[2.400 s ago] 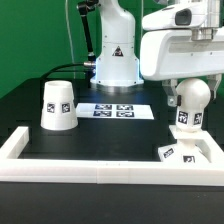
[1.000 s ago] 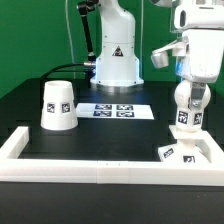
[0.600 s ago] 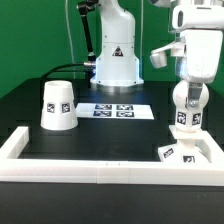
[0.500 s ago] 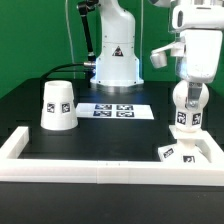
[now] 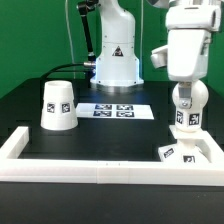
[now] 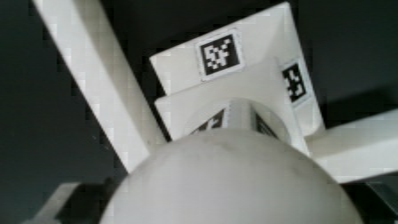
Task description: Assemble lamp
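Observation:
The bulb [image 5: 187, 105] stands upright on the flat square base [image 5: 186, 152] at the exterior view's right. My gripper [image 5: 187, 88] sits directly over the bulb's round head, and its fingers are not clearly seen in the exterior view. In the wrist view the bulb's head [image 6: 222, 185] fills the near part, with the jaws showing on either side. The tagged base [image 6: 240, 75] lies beyond it. The cup-shaped shade [image 5: 57, 105] stands mouth down at the exterior view's left, apart from the arm.
A long white rail frame [image 5: 100, 172] borders the front and sides of the black table, and shows in the wrist view [image 6: 98, 85]. The marker board [image 5: 115, 110] lies mid-table. The robot's base [image 5: 115, 60] stands behind it.
The hand has turned about its vertical axis above the bulb, now showing a different face. The bulb, base and shade stay in place.

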You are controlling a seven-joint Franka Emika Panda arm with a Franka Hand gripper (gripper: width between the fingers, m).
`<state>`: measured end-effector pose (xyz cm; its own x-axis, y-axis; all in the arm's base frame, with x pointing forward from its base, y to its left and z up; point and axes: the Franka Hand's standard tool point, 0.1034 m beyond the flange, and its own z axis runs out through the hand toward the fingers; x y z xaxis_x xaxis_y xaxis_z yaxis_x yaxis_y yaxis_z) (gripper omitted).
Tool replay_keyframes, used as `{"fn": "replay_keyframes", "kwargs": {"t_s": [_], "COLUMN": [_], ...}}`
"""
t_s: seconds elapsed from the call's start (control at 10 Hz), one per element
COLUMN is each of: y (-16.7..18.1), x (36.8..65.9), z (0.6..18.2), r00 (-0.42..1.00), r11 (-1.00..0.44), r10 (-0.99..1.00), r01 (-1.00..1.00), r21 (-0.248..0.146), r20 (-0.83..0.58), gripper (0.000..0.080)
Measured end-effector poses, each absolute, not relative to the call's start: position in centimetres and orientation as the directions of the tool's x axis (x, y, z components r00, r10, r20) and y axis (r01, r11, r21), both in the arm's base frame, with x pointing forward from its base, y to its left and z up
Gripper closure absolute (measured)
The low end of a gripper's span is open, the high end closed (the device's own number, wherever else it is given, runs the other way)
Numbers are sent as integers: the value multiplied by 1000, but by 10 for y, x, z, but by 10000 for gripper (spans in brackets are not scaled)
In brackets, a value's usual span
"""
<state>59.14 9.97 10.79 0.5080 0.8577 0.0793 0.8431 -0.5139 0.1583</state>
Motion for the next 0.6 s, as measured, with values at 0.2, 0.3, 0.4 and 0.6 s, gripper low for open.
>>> {"fn": "replay_keyframes", "kwargs": {"t_s": [0.2, 0.3, 0.4, 0.6], "y": [102, 104, 105, 103], "x": [591, 591, 592, 592], "z": [107, 107, 108, 108], "r00": [666, 730, 769, 839], "r11": [-676, -742, -781, -853], "r10": [737, 671, 624, 522], "r01": [724, 658, 612, 512], "r21": [138, 128, 120, 99], "r20": [114, 132, 141, 156], "gripper": [226, 226, 226, 226]}}
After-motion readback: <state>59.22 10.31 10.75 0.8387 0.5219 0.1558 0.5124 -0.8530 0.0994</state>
